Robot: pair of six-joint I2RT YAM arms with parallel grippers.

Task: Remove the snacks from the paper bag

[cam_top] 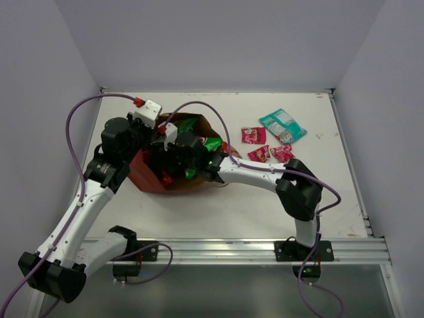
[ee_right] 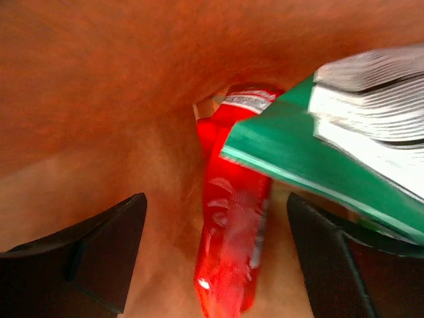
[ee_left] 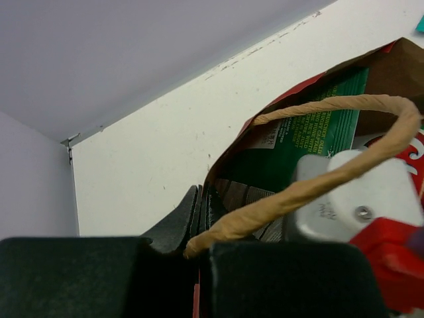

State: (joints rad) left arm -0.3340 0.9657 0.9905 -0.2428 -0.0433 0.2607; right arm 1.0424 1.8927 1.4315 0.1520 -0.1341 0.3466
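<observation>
the bag [cam_top: 142, 173] lies on its side on the table [cam_top: 265, 199], mouth toward the right arm. the left gripper [ee_left: 199, 215] looks clenched on the bag's rim, just beside the string handle [ee_left: 318, 182]. the right gripper [ee_right: 217, 218] is deep inside with its fingers spread wide and nothing in them. a red packet [ee_right: 228, 265] lies between them and a green packet [ee_right: 278, 149] overhangs from the right.

risks, as i judge them:
- the fingers may close on the green packet's edge as well as the red one, and drag both or drop one.
- foil is slick, so a pinch on the red packet's rounded side can squirt it deeper into the bag.
- the paper wall is right beside the left finger, so a close may catch the bag itself.
- if the rim grip slips, pulling out may drag the whole bag.

counts:
- one bag
- two arms
- four packets already out on the table: one teal packet [cam_top: 283, 126] and three small pink packets [cam_top: 258, 154], well apart from the bag
- two green packets at the mouth in the top view
- two red packets seen inside; any more inside are hidden
</observation>
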